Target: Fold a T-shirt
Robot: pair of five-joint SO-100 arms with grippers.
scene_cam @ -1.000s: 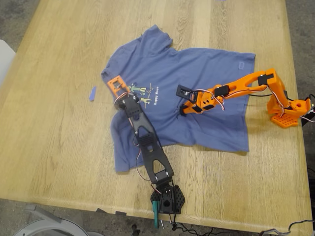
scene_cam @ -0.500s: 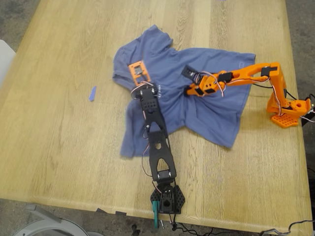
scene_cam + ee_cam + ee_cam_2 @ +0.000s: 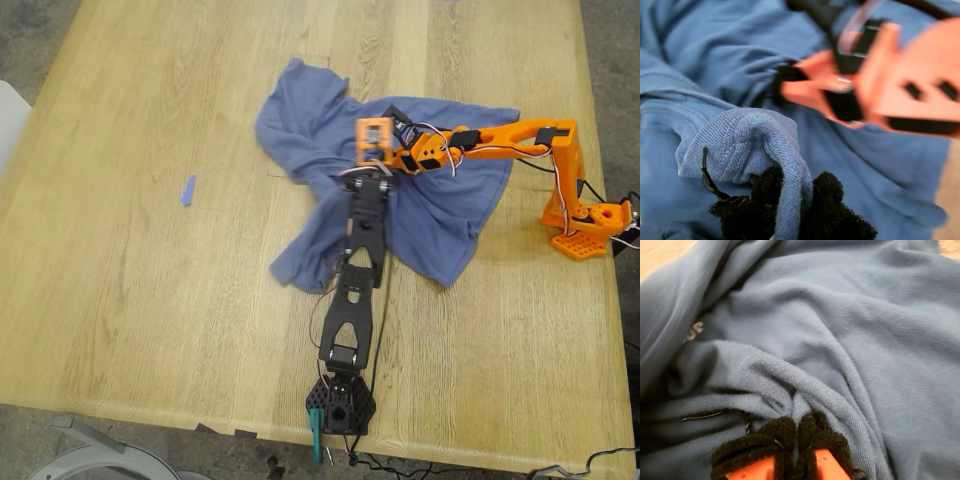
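The slate-blue T-shirt (image 3: 440, 215) lies bunched and crumpled on the wooden table (image 3: 130, 290), right of centre in the exterior view, with its print mostly hidden. My first gripper (image 3: 372, 160), on the black arm, is shut on a ribbed edge of the T-shirt (image 3: 740, 140), which is pinched between its black pads (image 3: 827, 192). My second gripper (image 3: 398, 125), on the orange arm, is shut on a fold of the T-shirt (image 3: 840, 315) just beyond the first one. The second gripper (image 3: 805, 87) shows blurred and close in the first wrist view. Both sit over the middle of the cloth.
A small blue tape strip (image 3: 188, 190) lies on the bare wood at the exterior view's left. The black arm's base (image 3: 340, 405) stands at the near table edge. The orange arm's base (image 3: 585, 228) stands at the exterior view's right edge.
Both grippers have swung toward the exterior view's right and far side, dragging the cloth along. The T-shirt went from spread flat to bunched, and its chest print is now mostly covered.
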